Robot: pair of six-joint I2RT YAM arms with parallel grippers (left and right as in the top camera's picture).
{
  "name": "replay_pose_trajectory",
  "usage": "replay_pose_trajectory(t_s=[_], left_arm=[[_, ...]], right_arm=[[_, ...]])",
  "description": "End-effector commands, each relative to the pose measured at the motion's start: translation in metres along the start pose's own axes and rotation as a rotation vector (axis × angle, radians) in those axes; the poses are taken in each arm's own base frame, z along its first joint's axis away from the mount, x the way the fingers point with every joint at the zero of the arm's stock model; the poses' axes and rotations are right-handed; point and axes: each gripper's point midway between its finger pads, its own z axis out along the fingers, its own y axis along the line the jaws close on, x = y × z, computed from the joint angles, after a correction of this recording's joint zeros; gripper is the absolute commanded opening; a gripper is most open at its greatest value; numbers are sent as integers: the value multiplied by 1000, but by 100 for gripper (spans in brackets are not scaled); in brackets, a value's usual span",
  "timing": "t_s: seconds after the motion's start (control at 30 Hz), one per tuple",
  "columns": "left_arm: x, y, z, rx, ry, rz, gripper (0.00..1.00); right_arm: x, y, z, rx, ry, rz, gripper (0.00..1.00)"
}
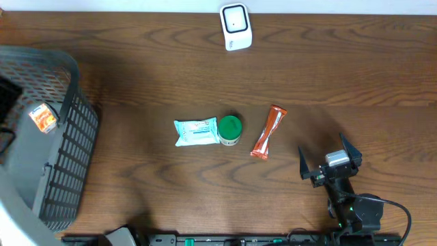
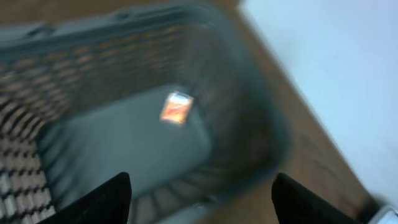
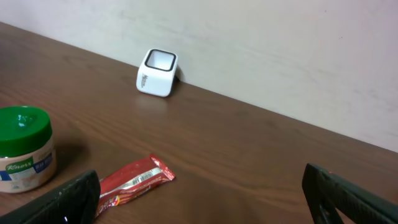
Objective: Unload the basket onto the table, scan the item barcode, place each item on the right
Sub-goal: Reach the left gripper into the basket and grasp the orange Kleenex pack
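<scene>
The bar [image 1: 268, 132], well in front of the scanner [image 1: 235, 26], looks light, crinkly and slippery, best pinched across its middle by the right pincer [image 1: 321, 143], agape and empty like the left pincer [image 2: 202, 193]

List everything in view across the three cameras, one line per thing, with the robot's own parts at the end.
scanner: 1, white, far edge of the table by the wall
wipes pack: 1, light teal, middle of the table, against the jar's left side
jar: 1, green lid, pale body, middle of the table
snack bar: 1, red-orange wrapper, lying to the right of the jar, apart from it
basket: 1, grey mesh, left end of the table
small packet: 1, orange and white, on the basket floor
table: 1, dark brown wood
left end effector: 1, black, open, above the basket
right end effector: 1, black, open, empty, near right of the table
</scene>
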Motion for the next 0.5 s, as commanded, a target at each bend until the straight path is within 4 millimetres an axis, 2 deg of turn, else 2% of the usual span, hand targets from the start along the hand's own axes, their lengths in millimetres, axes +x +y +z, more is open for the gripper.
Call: replay_pose_trajectory(t_s=[0.0,0.17,0.4,0.47], left_arm=[[9,24,51,-116,130,-81,73],[22,43,107,-256,212,-35,73],[46,53,183,-298,252,39,73],[52,55,201,-288,248,77,79]], right_arm=[[2,-1,0,5,5,14,99],[2,-1,0,5,5,14,99],[2,-1,0,5,5,14,99],[2,-1,0,5,5,14,99]])
